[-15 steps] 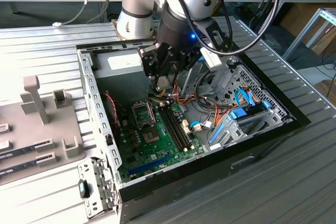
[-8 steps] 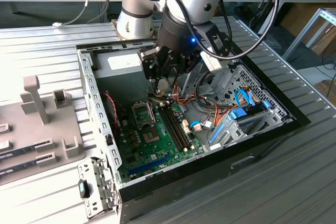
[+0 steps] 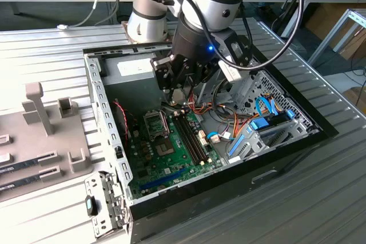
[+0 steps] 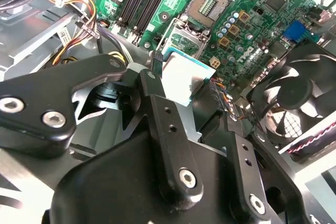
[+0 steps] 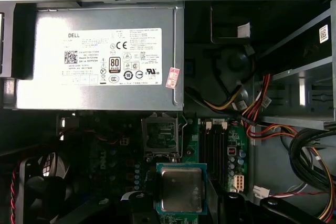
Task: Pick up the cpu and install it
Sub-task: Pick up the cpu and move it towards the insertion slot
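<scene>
The cpu, a small flat square with a silver-grey top and a teal rim, is clamped between my gripper's black fingers. In the second wrist view the cpu looks pale and tilted, with the gripper shut on its edges. It hangs a little above the green motherboard, near the open processor socket and apart from it. In the exterior view the gripper hovers inside the open computer case, just beyond the socket.
The grey power-supply box sits close behind the gripper. Memory slots run beside the socket, a black fan is on its other side, and cable bundles fill the drive-cage side. A grey fixture tray lies outside the case.
</scene>
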Controlling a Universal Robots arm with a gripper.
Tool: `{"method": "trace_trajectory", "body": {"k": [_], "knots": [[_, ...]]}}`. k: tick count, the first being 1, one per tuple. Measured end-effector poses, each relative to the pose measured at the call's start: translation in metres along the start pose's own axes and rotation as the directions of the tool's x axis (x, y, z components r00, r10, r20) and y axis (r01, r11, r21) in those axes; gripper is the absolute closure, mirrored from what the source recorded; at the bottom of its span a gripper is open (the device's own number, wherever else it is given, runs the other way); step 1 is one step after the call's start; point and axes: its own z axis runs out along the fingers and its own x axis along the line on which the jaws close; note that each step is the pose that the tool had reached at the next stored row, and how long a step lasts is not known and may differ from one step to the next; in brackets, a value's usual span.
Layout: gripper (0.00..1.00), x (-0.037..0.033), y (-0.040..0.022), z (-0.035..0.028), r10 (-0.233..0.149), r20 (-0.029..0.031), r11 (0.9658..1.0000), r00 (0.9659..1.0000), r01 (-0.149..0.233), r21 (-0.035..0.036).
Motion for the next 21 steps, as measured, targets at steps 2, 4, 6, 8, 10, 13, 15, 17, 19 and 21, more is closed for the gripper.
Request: {"method": "trace_trajectory", "body": {"k": [2,4,6,8,10,13,15,17,19,21], "knots": [[0.53,-0.0001,-0.0008,0.0013,0.0,0.0,1.0,1.0,0.0,0.0],[0.53,-0.0003,-0.0017,0.0026,0.0,0.0,1.0,1.0,0.0,0.0],[0.53,-0.0004,-0.0025,0.0039,0.0,0.0,1.0,1.0,0.0,0.0],[0.53,-0.0005,-0.0033,0.0051,0.0,0.0,1.0,1.0,0.0,0.0],[0.53,-0.0006,-0.004,0.0063,0.0,0.0,1.0,1.0,0.0,0.0],[0.53,-0.0007,-0.0058,0.0096,0.0,0.0,1.0,1.0,0.0,0.0],[0.53,-0.0008,-0.0064,0.0108,0.0,0.0,1.0,1.0,0.0,0.0],[0.53,-0.0008,-0.0072,0.0123,0.0,0.0,1.0,1.0,0.0,-0.0001],[0.53,-0.0009,-0.0078,0.0136,0.0,0.0,1.0,1.0,0.0,0.0],[0.53,-0.001,-0.0085,0.0151,0.0,0.0001,1.0,1.0,0.0,0.0]]}}
